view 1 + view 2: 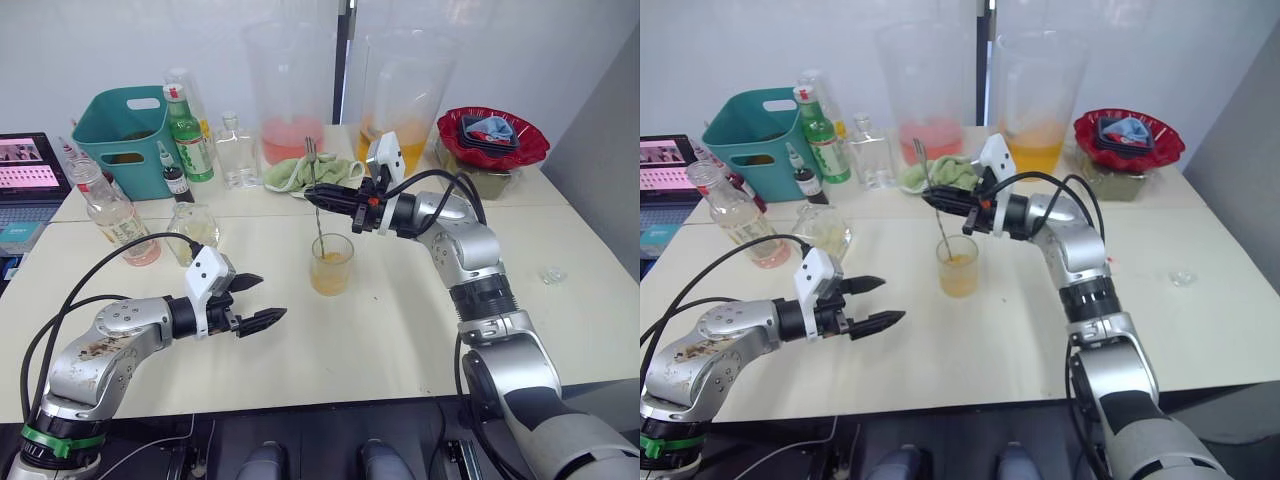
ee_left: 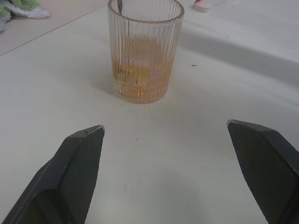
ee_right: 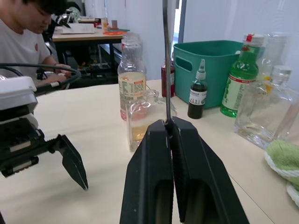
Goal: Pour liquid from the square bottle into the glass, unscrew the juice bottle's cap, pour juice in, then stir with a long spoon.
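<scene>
The left gripper [image 1: 262, 300] hangs closest to us, low over the table [image 1: 400, 330] with its black fingers spread wide and nothing between them, a little way out from the glass [image 1: 331, 265] on the near-left side. Behind the glass the right gripper [image 1: 330, 194] is clamped shut on the long spoon [image 1: 316, 205], whose shaft runs down into the orange drink while the top sticks up above the fingers. To my eye the stirring is the risky bit: the glass stands free, nobody is bracing it, and a sideways push from the spoon against the rim could slide or tip it and slop the drink. The juice bottle [image 1: 112, 215] stands well to the left of the glass, the square bottle [image 1: 194, 230] between them, nearer the juice bottle
</scene>
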{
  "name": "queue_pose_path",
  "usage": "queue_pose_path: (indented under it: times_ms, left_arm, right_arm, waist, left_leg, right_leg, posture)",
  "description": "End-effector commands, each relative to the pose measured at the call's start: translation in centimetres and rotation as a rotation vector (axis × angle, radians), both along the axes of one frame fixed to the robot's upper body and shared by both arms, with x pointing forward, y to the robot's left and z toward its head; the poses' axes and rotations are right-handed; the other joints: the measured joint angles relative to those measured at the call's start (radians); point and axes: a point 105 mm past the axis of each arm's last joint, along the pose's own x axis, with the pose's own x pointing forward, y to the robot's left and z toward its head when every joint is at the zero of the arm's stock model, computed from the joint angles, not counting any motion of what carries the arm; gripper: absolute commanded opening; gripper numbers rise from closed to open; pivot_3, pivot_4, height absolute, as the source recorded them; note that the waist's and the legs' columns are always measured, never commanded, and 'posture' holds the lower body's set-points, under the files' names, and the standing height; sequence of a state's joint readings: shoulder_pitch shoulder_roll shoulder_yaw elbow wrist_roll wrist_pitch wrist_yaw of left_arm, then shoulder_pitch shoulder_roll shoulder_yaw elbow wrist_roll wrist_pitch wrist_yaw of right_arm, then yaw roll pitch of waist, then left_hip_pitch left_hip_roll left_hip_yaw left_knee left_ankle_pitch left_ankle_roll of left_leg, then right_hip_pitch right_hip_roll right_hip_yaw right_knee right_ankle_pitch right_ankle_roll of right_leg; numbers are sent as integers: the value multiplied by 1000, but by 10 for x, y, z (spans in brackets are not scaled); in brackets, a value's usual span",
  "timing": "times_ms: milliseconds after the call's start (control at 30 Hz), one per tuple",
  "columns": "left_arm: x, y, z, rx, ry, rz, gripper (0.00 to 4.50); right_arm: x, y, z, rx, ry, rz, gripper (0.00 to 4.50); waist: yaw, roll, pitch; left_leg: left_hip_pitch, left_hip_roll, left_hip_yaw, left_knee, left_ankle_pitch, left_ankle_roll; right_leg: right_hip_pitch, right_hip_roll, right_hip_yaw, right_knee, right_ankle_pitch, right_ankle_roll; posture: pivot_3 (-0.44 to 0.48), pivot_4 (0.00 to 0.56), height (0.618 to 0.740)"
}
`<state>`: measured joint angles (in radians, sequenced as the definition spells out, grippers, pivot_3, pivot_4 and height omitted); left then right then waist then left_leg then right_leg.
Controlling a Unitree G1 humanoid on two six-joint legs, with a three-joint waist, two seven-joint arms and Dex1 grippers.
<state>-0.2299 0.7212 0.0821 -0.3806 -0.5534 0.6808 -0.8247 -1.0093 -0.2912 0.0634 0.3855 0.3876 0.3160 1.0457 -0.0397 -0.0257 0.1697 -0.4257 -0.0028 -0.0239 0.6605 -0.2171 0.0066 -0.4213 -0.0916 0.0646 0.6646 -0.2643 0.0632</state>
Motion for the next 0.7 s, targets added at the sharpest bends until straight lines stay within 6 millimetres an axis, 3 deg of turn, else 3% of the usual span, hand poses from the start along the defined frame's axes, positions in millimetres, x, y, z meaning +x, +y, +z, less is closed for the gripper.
queue_pose_path:
  times_ms: [33, 167, 333, 533, 700]
  left_arm:
    - [-1, 0, 6, 1, -25, 1, 4449]
    - [-2, -6, 3, -7, -14, -13, 4449]
    - [1, -7, 2, -5, -22, -16, 4449]
    - [2, -9, 4, -18, -45, -30, 4449]
    - [2, -10, 3, -12, -46, -37, 4449]
  right_arm:
    - [-12, 1, 22, 45, -46, 46, 0]
    - [-26, -1, 20, 3, 2, 110, 0]
    - [-38, -20, 13, -85, 35, 109, 0]
    - [-32, -39, 16, -122, 14, 32, 0]
    - [-20, -43, 16, -151, -33, -31, 0]
  waist:
    - [0, 0, 0]
    - [1, 0, 0]
    - [8, 0, 0]
    - [4, 0, 0]
    - [3, 0, 0]
  left_leg:
    - [0, 0, 0, 0, 0, 0]
    - [0, 0, 0, 0, 0, 0]
    - [0, 0, 0, 0, 0, 0]
    - [0, 0, 0, 0, 0, 0]
    - [0, 0, 0, 0, 0, 0]
  right_leg:
    - [0, 0, 0, 0, 0, 0]
    - [0, 0, 0, 0, 0, 0]
    - [1, -1, 0, -1, 0, 0]
    - [0, 0, 0, -2, 0, 0]
    - [0, 0, 0, -2, 0, 0]
  posture:
    - [0, 150, 740]
    - [0, 150, 740]
    - [0, 150, 740]
    - [0, 150, 740]
    - [0, 150, 740]
